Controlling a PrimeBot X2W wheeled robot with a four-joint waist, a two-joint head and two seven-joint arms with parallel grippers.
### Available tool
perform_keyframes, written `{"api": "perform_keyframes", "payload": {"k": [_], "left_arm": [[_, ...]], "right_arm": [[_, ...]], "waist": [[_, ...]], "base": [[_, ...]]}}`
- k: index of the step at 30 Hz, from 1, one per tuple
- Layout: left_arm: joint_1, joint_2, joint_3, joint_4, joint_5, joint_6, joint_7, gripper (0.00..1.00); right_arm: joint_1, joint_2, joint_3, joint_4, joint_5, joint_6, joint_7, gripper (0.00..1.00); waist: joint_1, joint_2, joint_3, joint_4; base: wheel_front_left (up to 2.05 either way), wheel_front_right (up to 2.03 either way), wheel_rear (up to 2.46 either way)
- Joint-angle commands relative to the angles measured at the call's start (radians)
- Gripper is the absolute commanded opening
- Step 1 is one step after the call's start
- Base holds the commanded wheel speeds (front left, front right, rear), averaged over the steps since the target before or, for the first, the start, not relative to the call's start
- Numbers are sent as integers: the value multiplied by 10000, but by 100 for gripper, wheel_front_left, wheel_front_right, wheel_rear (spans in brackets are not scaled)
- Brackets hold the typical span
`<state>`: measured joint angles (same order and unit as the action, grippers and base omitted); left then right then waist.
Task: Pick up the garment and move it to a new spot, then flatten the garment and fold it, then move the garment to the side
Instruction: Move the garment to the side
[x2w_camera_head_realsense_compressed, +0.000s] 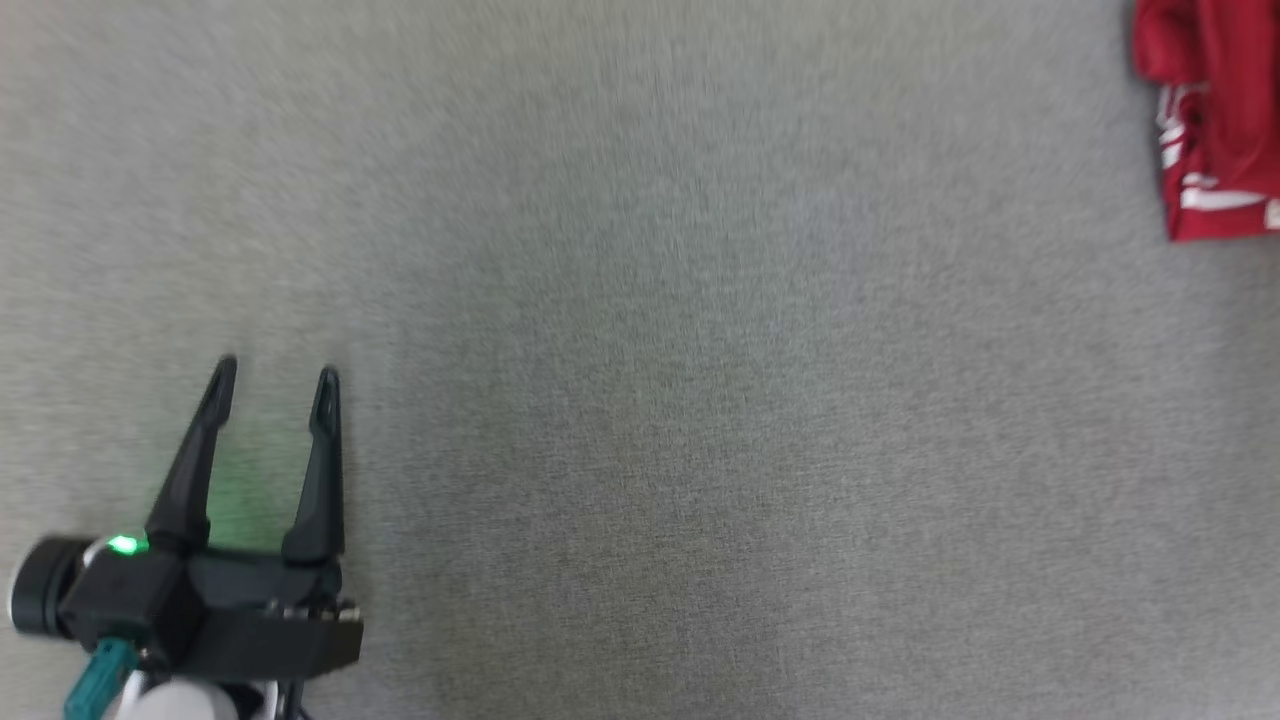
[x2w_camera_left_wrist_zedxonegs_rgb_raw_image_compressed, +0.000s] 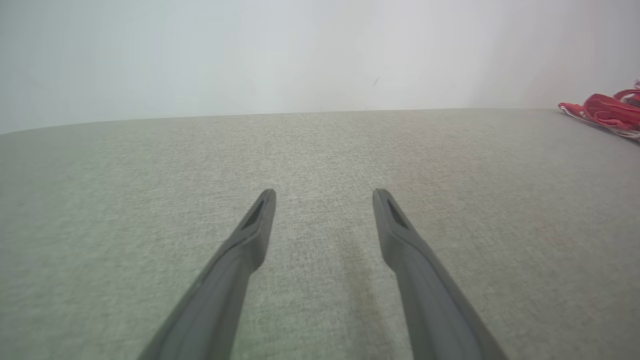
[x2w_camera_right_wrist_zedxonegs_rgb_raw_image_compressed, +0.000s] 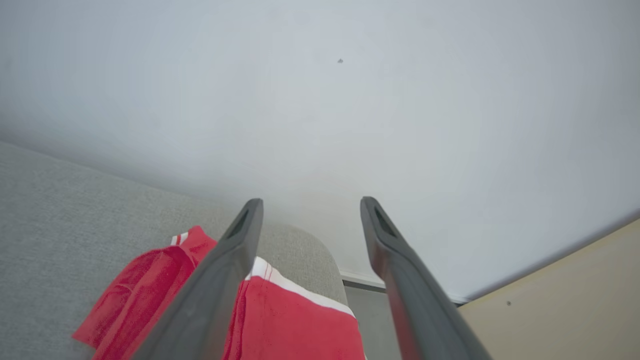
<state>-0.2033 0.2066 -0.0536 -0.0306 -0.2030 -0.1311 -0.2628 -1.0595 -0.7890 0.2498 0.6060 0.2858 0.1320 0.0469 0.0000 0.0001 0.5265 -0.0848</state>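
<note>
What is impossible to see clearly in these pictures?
- Head view: the red garment is blurred and cut off by the right edge.
- Right wrist view: a finger of the right hand covers its middle; the bottom edge cuts it.
- Left wrist view: it is small, at the right edge.

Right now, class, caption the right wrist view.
Open right gripper over red garment, at a corner of the grey surface.

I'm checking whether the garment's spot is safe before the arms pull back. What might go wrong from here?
1. The red garment lies right by the rounded corner of the gray surface; a nudge might slide it off.
2. The right gripper hangs open with one finger crossing the cloth in its wrist view; it is well above the cloth, so only dipping while pulling away may snag it.
3. The garment looks rumpled, so its fold may loosen.
</note>
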Motion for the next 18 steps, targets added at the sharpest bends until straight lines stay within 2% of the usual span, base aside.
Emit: {"api": "perform_keyframes", "payload": {"k": [1, 7, 9, 10, 11, 18], "left_arm": [[403, -124, 176, 158, 68, 12, -26, 100], [1263, -396, 575, 473, 127, 12, -25, 100], [1376, -424, 630, 519, 149, 12, -26, 100], [1609, -513, 726, 608, 169, 12, -25, 100], [1609, -513, 726, 608, 169, 12, -25, 100], [2108, -593, 793, 892, 202, 12, -26, 100]], "right_arm": [[395, 488, -37, -146, -56, -32, -440, 100], [1659, 1921, -450, -688, -190, -32, -1406, 100], [1928, 2125, -531, -784, -229, -32, -1525, 100], [2497, 2551, -713, -973, -281, -32, -1757, 100], [2497, 2551, -713, -973, -281, -32, -1757, 100], [4602, 3735, -1230, -1917, -536, -32, -2171, 100]], "waist": [[0, -1, -1363, 259], [0, -1, -2753, 480], [0, -1, -2937, 522], [0, -1, -3284, 629], [0, -1, -3284, 629], [0, -1, -4044, 1051]], "base": [[0, 0, 0], [0, 0, 0], [0, 0, 0], [0, 0, 0], [0, 0, 0], [0, 0, 0]]}}
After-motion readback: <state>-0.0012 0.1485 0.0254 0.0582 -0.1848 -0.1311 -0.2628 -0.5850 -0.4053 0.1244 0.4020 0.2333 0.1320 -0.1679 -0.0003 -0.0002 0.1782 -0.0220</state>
